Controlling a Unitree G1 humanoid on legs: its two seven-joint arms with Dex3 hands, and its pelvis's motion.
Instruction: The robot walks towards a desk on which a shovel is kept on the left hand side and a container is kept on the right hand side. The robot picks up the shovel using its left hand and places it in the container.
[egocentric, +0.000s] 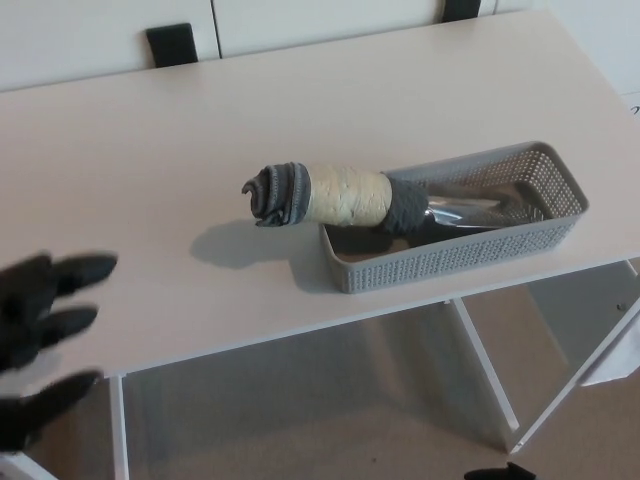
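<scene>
My left hand hung at the eight o'clock edge of the head view, low over the near lip of the desk, its black fingers spread apart and holding nothing, their tips aimed toward three o'clock. The shovel lay well apart from that hand, off toward two o'clock from my fingertips, with its long axis running roughly from nine o'clock to three o'clock across the desk, tilted a little so the handle end rode higher. Its wrapped handle, grey cloth at the butt and pale tape along the middle, jutted out past the container at the nine o'clock end and cast a shadow on the bare desktop beneath it, while the shiny blade lay down inside the container toward three o'clock. The handle appeared to rest on the container's short nine o'clock wall. The container, a grey perforated tray, sat at the four o'clock side of the desk, close to the near edge, and held nothing else that I could see. My right hand showed only a black fingertip at the bottom edge, right of centre, so neither hand was at the shovel. Judged from how things lay, the placing looked done, with the blade contained and only the handle overhanging; any further move would mean reaching back toward two o'clock for the handle's butt.
</scene>
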